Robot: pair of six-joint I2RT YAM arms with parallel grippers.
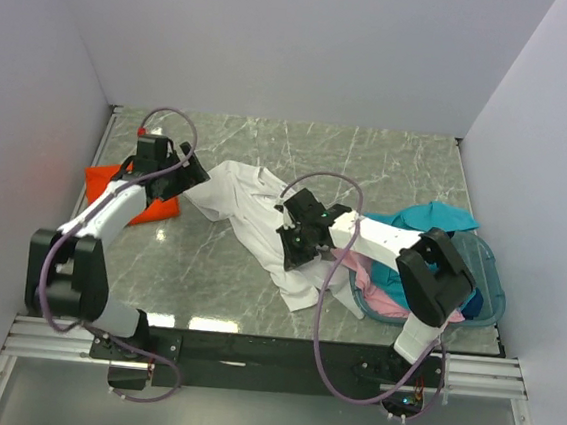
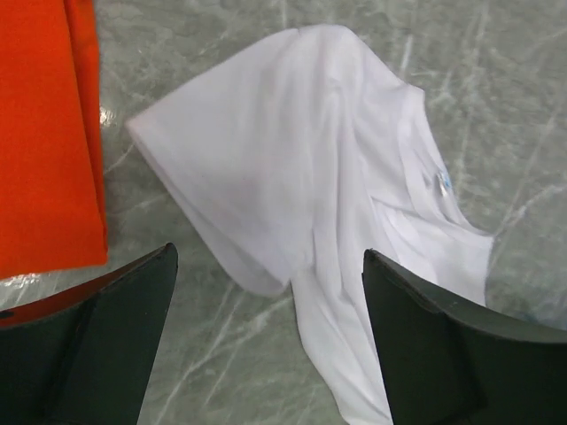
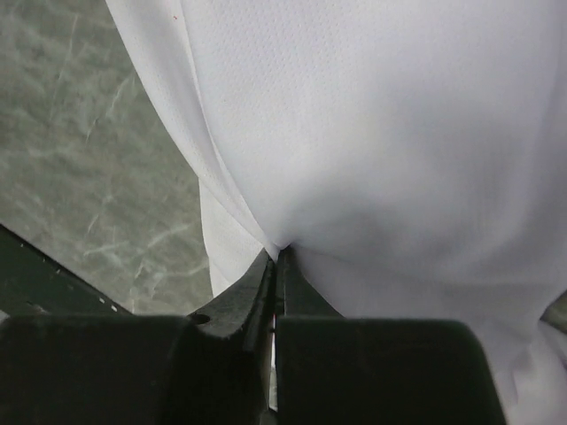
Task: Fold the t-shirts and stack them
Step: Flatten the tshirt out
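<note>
A white t-shirt (image 1: 254, 210) lies crumpled across the middle of the marble table; it is in the middle of the left wrist view (image 2: 310, 177) and fills most of the right wrist view (image 3: 381, 133). My right gripper (image 1: 293, 242) is shut on a pinch of its fabric, with the jaws pressed together on the cloth (image 3: 279, 257). My left gripper (image 1: 189, 175) is open and empty just above the shirt's left sleeve (image 2: 266, 266). A folded orange t-shirt (image 1: 129, 198) lies at the left, also in the left wrist view (image 2: 44, 133). Pink (image 1: 376, 292) and teal (image 1: 429, 218) t-shirts are in the basket.
A translucent teal plastic basket (image 1: 492, 293) stands at the right edge of the table, partly under the right arm. Grey walls close off the left, back and right sides. The table's near edge has a metal rail (image 1: 270, 357).
</note>
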